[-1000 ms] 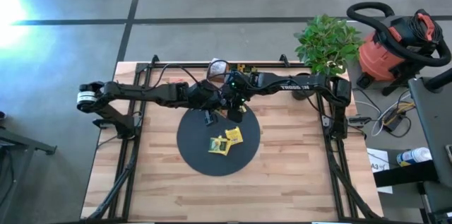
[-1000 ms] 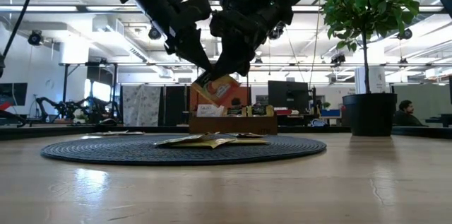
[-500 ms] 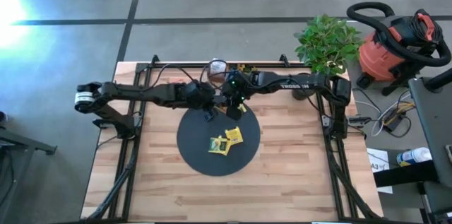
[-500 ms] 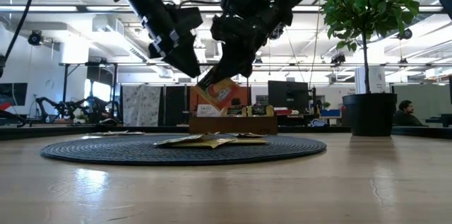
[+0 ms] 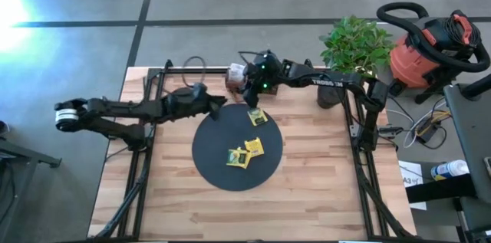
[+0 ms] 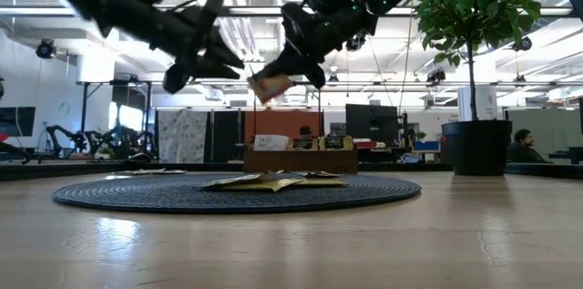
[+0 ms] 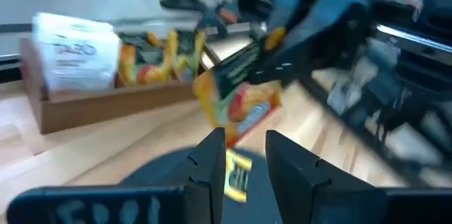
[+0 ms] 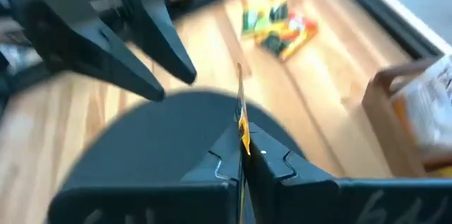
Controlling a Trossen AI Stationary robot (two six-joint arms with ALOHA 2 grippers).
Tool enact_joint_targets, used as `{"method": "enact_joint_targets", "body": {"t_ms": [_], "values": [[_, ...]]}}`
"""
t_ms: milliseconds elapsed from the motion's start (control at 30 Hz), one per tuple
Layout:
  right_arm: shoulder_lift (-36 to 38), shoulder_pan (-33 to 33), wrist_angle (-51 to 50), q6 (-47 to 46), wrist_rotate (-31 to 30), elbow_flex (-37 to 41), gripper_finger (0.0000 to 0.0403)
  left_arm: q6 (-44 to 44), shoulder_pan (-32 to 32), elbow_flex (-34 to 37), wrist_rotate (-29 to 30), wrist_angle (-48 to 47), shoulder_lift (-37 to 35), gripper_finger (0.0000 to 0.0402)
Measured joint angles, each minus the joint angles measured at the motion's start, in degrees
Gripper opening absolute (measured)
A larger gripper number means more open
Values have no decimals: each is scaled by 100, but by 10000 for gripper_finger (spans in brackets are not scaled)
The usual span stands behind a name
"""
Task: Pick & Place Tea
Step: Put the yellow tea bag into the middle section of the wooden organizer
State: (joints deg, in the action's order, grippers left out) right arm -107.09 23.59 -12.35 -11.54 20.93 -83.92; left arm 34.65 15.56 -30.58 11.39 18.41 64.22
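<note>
From above, the right gripper (image 5: 252, 99) hangs over the far edge of the black disc (image 5: 222, 166), clamped on an orange tea packet (image 5: 255, 116) that dangles below it. The left gripper (image 5: 217, 105) sits just beside it on the disc's left edge, fingers parted and empty. Three yellow packets (image 5: 244, 153) lie on the disc nearer the front than both grippers, and the wooden tray (image 5: 238, 75) stands just behind the right gripper. A potted plant (image 5: 354, 47) stands well off to its right.

At table height, the held packet (image 6: 267, 87) hangs in the air well above the disc (image 6: 137, 195), between the two grippers; the loose packets (image 6: 260, 180) lie flat beneath it.

The left wrist camera looks past its spread fingers (image 7: 212, 153) at the packet (image 7: 236, 107) pinched in the other gripper, with the tray (image 7: 106, 97) beyond.

The right wrist camera shows its fingers (image 8: 226, 160) pressed on the packet's thin edge (image 8: 241, 114), the left gripper's open fingers (image 8: 159, 33) in front, and a few packets (image 8: 279, 26) on the wood beyond.
</note>
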Motion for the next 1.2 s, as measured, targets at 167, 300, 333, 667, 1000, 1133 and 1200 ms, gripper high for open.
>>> {"method": "enact_joint_targets", "body": {"t_ms": [167,300,333,667,1000,1133,1200], "values": [[0,101,779,-692,174,0,8,430,463,619,-351,817,-137,96],[4,92,1321,-985,223,0,8,470,895,715,-979,1123,-44,96],[5,90,1388,-1086,221,0,8,438,1006,716,-1146,1236,-10,96],[9,97,1494,-1560,-767,0,8,-51,1866,734,-2494,1599,-49,96],[9,-59,1658,-2004,-892,2,8,-462,2392,737,-3021,1909,-49,96],[11,-136,1799,-2142,-890,2,8,-420,2511,738,-3581,2006,-30,96],[11,-160,1756,-2150,-885,3,8,-427,2513,738,-3736,2080,-30,96]]}}
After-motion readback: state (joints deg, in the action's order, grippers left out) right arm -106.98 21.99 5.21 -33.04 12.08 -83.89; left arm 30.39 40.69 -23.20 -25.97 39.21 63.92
